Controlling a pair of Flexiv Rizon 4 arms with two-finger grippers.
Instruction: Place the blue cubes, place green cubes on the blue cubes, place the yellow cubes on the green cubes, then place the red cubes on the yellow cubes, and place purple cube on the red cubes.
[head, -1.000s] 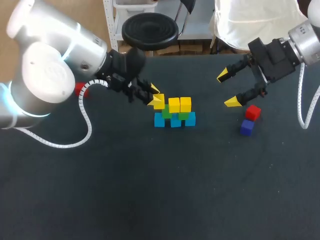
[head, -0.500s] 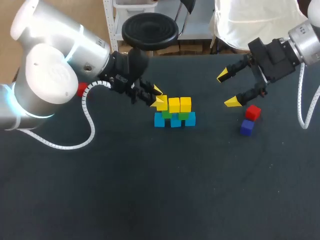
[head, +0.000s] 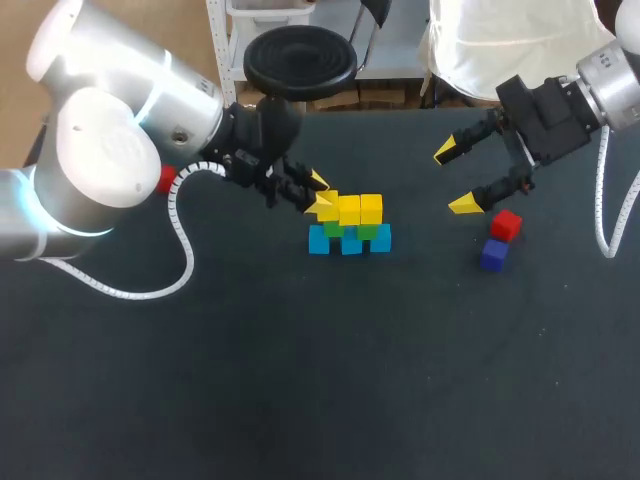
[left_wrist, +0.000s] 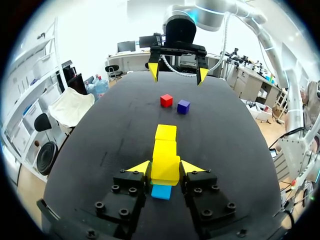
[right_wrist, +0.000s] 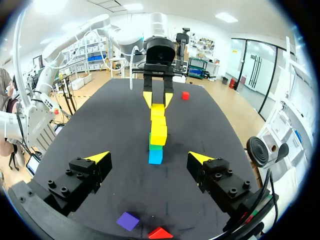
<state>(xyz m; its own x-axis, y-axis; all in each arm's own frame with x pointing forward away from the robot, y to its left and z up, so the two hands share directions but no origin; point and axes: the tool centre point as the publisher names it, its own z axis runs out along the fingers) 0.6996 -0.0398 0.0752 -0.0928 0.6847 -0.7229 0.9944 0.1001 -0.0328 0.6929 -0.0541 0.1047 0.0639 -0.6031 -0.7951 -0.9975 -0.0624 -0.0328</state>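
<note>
Three blue cubes (head: 350, 244) stand in a row mid-table, with green cubes (head: 367, 231) on top of them. Two yellow cubes (head: 360, 209) sit on the greens. My left gripper (head: 318, 196) is shut on a third yellow cube (left_wrist: 165, 167) at the row's left end, level with the other yellows and above a blue cube (left_wrist: 161, 192). My right gripper (head: 455, 178) hangs open to the right of the stack, above a red cube (head: 506, 224) and a purple cube (head: 493, 254). In the right wrist view, both lie under that gripper (right_wrist: 149, 159).
A second red cube (head: 166, 179) lies at the far left, partly hidden behind my left arm; it also shows beyond the stack as the red cube (right_wrist: 185, 95) in the right wrist view. The table's dark cloth (head: 300, 380) stretches toward the near edge.
My left gripper has shifted a little to the right with the yellow cube, closing up to the other yellows. The right arm has not moved.
</note>
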